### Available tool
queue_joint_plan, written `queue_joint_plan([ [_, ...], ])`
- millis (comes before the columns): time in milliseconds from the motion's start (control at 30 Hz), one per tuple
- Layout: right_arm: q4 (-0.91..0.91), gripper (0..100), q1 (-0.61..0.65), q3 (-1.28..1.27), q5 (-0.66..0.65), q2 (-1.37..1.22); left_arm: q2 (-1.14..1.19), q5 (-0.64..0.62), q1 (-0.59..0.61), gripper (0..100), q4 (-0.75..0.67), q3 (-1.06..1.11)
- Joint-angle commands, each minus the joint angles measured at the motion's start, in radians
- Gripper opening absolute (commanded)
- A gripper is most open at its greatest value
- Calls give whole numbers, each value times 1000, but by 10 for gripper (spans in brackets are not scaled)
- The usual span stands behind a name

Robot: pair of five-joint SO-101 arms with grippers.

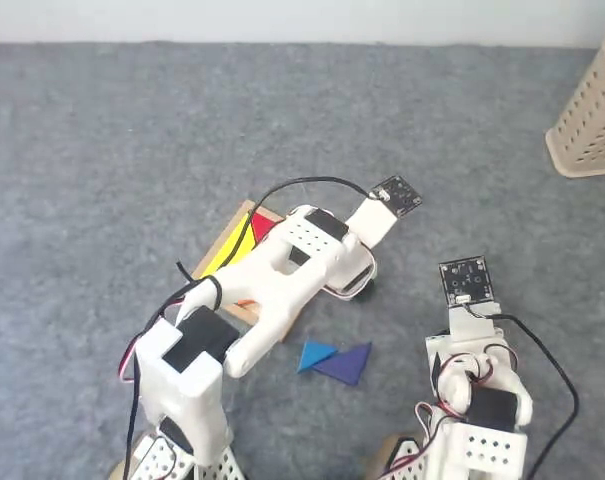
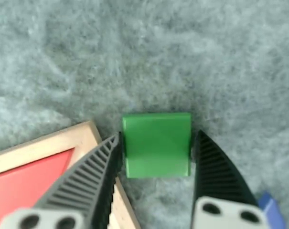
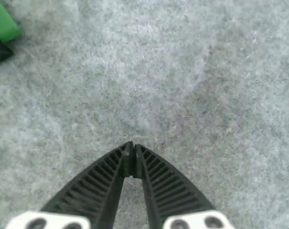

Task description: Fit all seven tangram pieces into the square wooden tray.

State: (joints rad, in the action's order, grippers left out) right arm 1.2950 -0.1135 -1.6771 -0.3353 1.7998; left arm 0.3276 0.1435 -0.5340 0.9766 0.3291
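1. Left wrist view: my left gripper point(image 2: 157, 138) hangs just past one corner of the wooden tray point(image 2: 87, 136). Its jaws are spread apart with the green square point(image 2: 156, 145) between them.
2. One fingertip point(image 2: 113, 143) lies against one edge of the square. The other sits just beside the opposite edge. I cannot tell whether they press on it.
3. The green square lies flat on the grey carpet point(image 2: 182, 57), outside the tray and just beside that corner.
4. Inside the tray, at the same corner, a red piece point(image 2: 34, 174) lies flat against the rim.
5. A sliver of a blue piece point(image 2: 268, 205) shows outside the tray, beyond the green square.
6. In the right wrist view, my right gripper point(image 3: 133, 145) has its jaws closed tip to tip with nothing between them. It is over bare carpet, apart from the tray.
7. The edge of the green square also shows in that view, with a dark fingertip of my left gripper beside it.
8. From the high view, my left arm point(image 1: 272, 285) stretches across the tray and covers much of it.
9. A yellow piece point(image 1: 227, 255) and the red piece lie inside the tray, side by side.
10. A blue triangle point(image 1: 316, 355) and a purple piece point(image 1: 347, 363) lie touching each other on the carpet. They are outside the tray, near its side that faces my bases.
11. My right arm point(image 1: 472, 400) sits folded, well apart from the tray, beyond the blue and purple pieces.
12. A pale slotted basket point(image 1: 587, 110) stands far from the tray, at the edge of the carpet.
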Motion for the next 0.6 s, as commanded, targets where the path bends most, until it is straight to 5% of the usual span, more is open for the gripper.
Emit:
queue_joint_plan([
  [0, -13, 6, -12, -6, -11, 15, -5, 8, -5, 187, 31, -19],
  [567, -13, 6, -12, -6, -11, 15, -212, 8, -32, 145, 40, 136],
])
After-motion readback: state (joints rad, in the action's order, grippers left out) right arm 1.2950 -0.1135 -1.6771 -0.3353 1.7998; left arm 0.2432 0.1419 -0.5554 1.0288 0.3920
